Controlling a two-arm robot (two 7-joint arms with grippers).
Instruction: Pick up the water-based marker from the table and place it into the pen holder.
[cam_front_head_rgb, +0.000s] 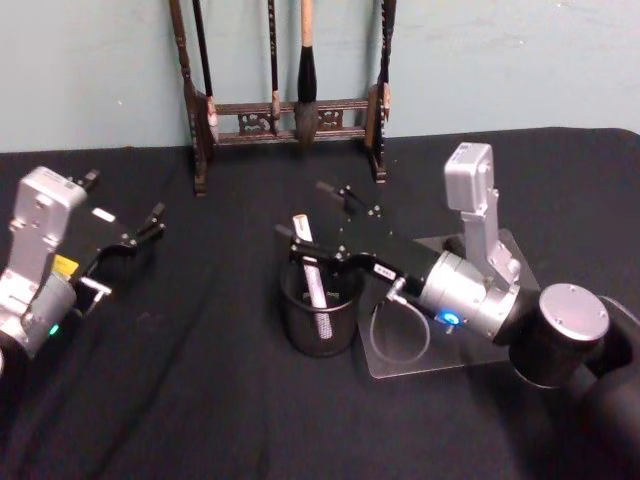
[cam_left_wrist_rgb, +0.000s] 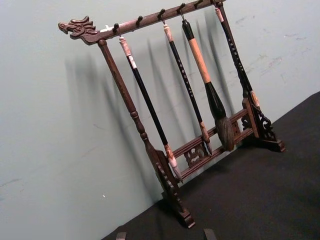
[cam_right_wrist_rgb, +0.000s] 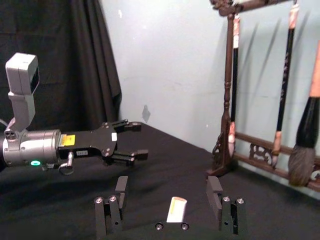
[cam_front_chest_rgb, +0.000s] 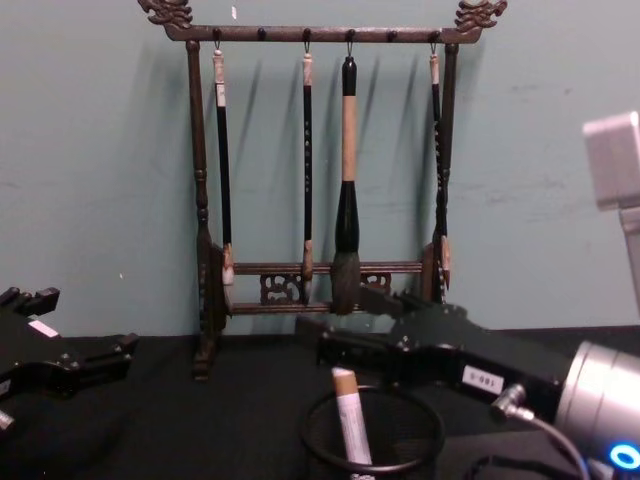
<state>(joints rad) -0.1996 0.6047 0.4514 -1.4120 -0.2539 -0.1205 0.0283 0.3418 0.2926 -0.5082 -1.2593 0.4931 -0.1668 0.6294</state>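
Head view, marker (cam_front_head_rgb: 312, 280) leaning inside holder (cam_front_head_rgb: 298, 338), top between right gripper (cam_front_head_rgb: 305, 212) fingers, spread, seemingly not touching it, lower end obscured by mesh, left gripper (cam_front_head_rgb: 122, 200) released, well apart.

Looks like a lab test bench: black-draped table (cam_front_head_rgb: 200, 400), bare pale wall (cam_front_head_rgb: 500, 60) across the top, black curtain (cam_right_wrist_rgb: 50, 45).

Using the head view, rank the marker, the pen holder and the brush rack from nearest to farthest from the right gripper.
1. Marker: standing in the holder, its top between the open fingers of the right gripper.
2. Pen holder: directly below that gripper, mid-table.
3. Brush rack: behind it, at the back edge of the table.
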